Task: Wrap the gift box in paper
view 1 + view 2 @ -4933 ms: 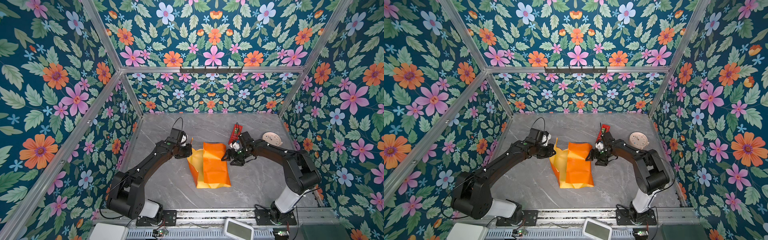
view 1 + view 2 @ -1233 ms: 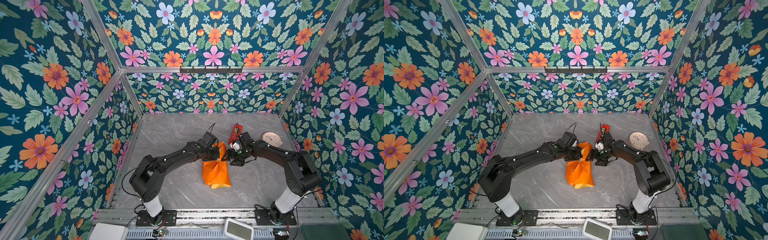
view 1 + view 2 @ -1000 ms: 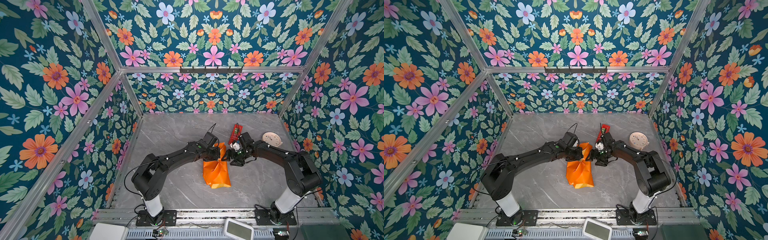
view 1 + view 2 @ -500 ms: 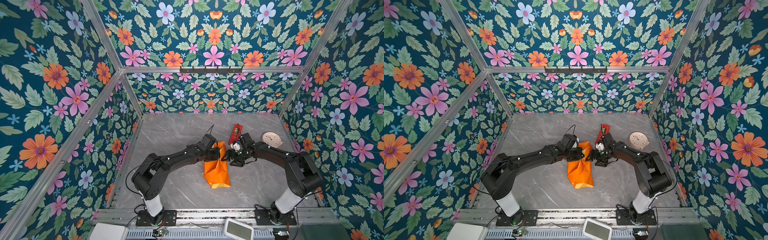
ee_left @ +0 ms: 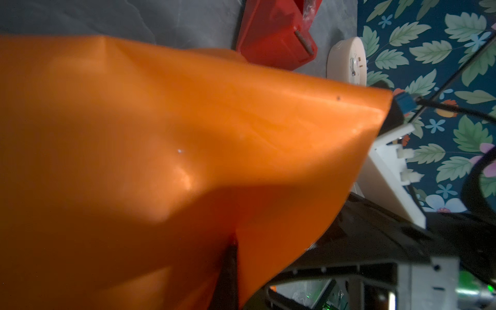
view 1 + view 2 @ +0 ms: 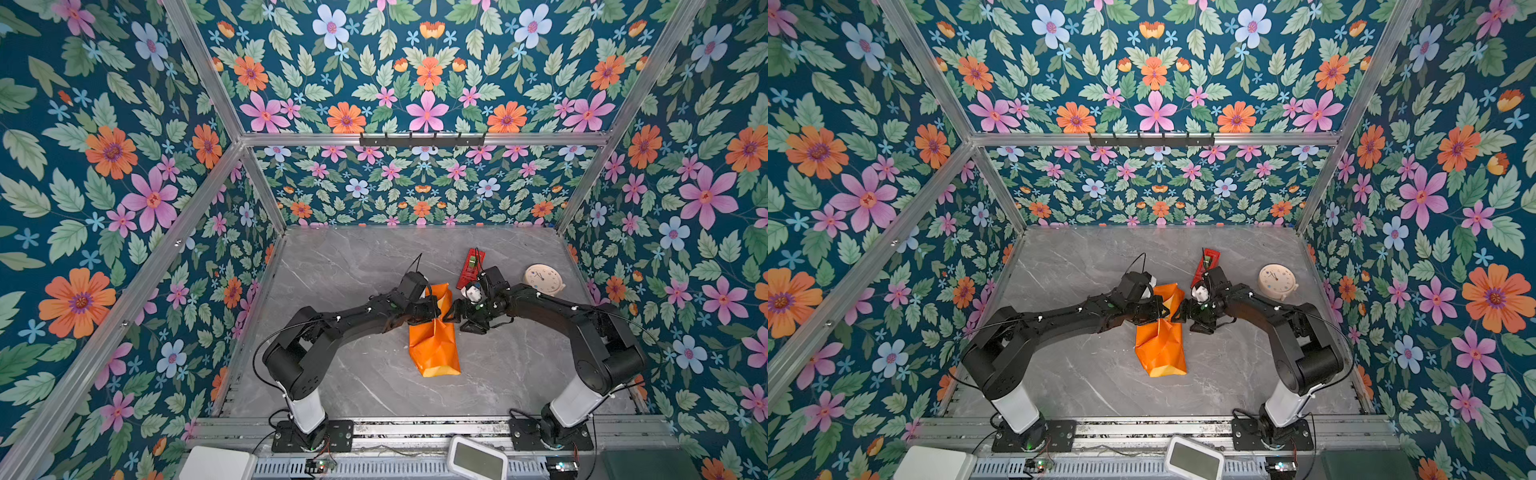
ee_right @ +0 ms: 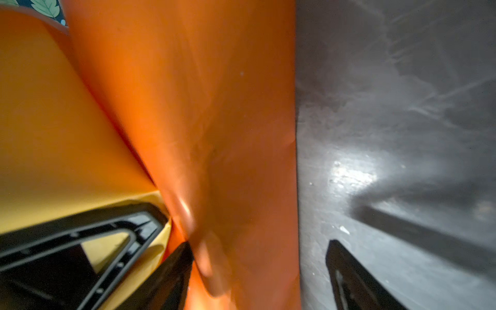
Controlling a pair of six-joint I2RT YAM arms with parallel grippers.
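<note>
A: Jaws first, quick.

B: Left gripper is clamped on a raised flap of the big creased sheet of paper, glossy orange outside, yellow inside. Right gripper is spread wide and grips nothing. In the right wrist view one finger is at the sheet's fold and the other is over the bare grey marble tabletop.

A: Dark blue cardboard gift box?

B: Not visible in any view. Probably under the orange bundle mid-table, can't confirm.

A: Step?

B: Looks like a side flap being folded across, with the left gripper holding it over.

A: Next?

B: My guess is the right gripper closes on or presses that edge so the left can release. Then tape: the narrow red plastic tape dispenser lies just behind it. Glossy paper may spring back.
</note>
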